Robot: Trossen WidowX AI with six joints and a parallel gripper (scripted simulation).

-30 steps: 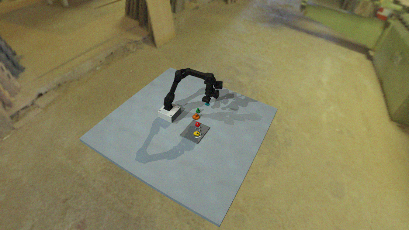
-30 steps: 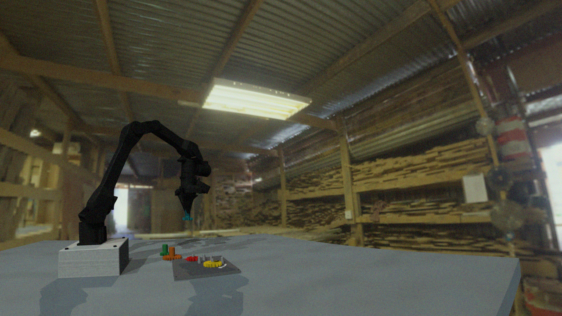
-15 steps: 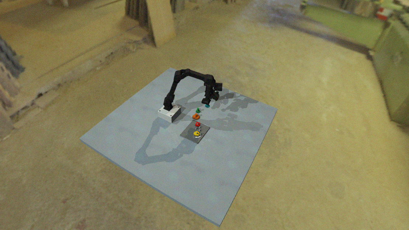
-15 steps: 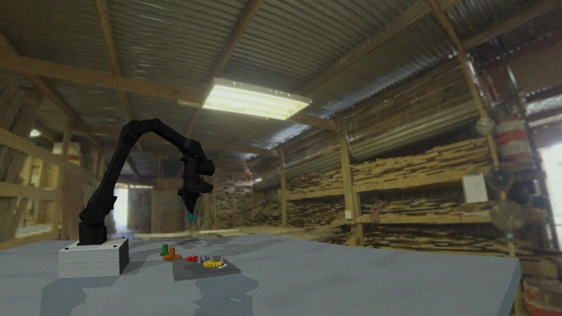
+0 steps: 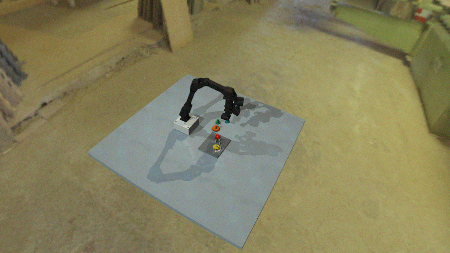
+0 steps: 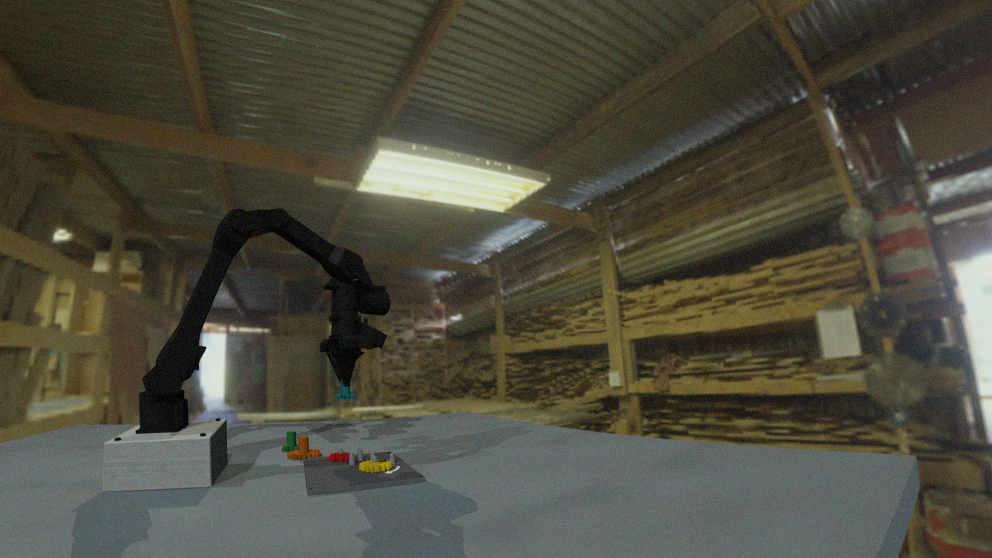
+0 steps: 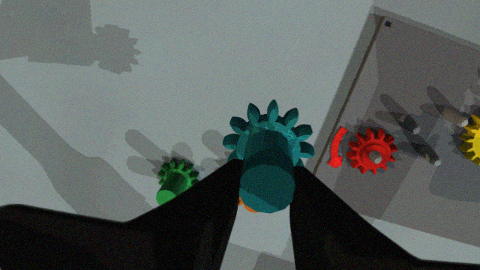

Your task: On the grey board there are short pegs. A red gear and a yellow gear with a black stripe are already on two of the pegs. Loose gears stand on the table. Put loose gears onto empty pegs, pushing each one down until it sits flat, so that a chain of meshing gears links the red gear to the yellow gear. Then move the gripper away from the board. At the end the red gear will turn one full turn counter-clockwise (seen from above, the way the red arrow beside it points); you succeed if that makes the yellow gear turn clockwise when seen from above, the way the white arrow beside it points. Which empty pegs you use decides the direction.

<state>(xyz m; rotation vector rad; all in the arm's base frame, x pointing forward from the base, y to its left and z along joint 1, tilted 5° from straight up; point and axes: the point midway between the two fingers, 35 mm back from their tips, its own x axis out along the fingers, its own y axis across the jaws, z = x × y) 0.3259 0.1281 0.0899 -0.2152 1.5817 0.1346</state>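
Jaws (image 5: 225,119) (image 6: 344,384) are clamping the teal gear (image 5: 227,121) (image 6: 344,395) (image 7: 270,139) by its upright handle, holding it above the surface (image 5: 167,138) (image 6: 624,499) (image 7: 195,67). It is probably feeling light and stiff; the smooth handle, possibly slippery, is offering the best hold, leaving teeth free.

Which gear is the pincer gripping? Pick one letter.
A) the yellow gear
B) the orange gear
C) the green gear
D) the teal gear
D: the teal gear hangs above the table, its stem clamped between the pincer's fingers.
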